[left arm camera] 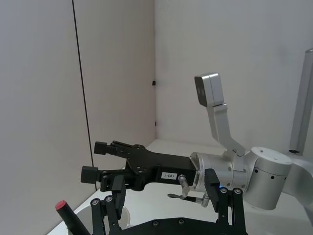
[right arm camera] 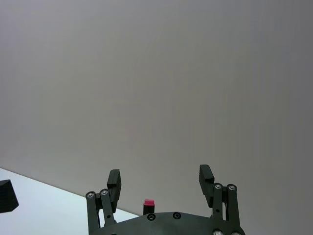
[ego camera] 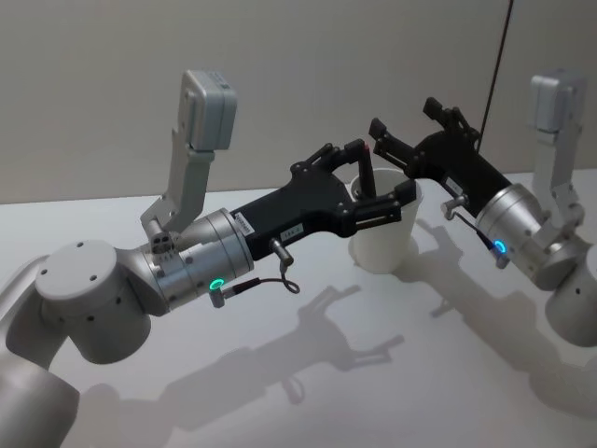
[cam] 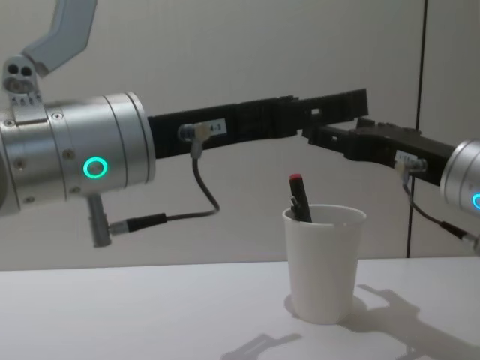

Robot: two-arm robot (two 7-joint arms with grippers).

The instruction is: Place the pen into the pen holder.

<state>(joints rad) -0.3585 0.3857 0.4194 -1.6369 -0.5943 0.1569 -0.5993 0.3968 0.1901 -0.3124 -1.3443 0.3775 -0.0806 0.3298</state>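
While the cup [cam: 324, 262] stands on the white surface [cam: 150, 311] right of centre with bare room on every side, both arms reach in above it from left and right. Inside the cup the pen [cam: 299, 197] leans against the left of the rim, its red cap poking out above; its lower part is hidden by the cup wall. Over the cup hangs the left claw [ego camera: 378, 177], fingers spread wide and holding nothing, though the head view cannot settle whether its lower finger touches the rim. Just right and farther back, the right claw [ego camera: 415, 117] also gapes wide and empty, apart from the pen. Behind, a plain wall closes the scene, and a thin dark cord [ego camera: 497, 65] runs down it.
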